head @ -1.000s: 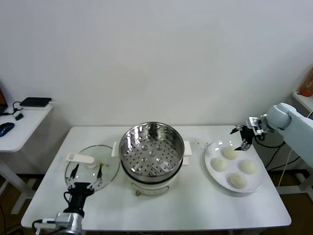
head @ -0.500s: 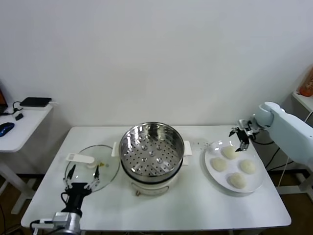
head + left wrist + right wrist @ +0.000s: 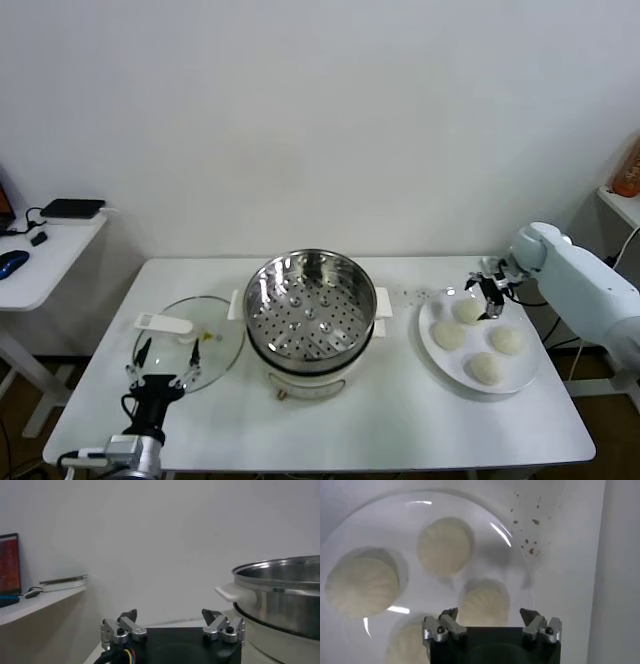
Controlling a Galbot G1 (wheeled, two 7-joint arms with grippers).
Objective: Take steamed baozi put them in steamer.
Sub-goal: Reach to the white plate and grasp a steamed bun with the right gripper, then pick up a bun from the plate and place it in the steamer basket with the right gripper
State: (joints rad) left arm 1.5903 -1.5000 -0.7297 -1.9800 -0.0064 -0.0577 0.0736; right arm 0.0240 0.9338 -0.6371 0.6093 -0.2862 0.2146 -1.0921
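Right gripper (image 3: 490, 297), jaws spread and empty, hovers just above the rear steamed baozi (image 3: 468, 311) on the white plate (image 3: 528, 366), left gripper (image 3: 161, 362) also spread

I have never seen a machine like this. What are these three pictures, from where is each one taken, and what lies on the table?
This is a robot with two arms, each ending in a gripper. One picture comes from a camera on its head; the other two come from cameras on its wrists.

On the white table stands a shiny steamer, empty inside. Beside it lies a glass lid. A white plate carries four baozi.

The right gripper hovers open above the plate and holds nothing. The left gripper waits open near the lid, also holding nothing.
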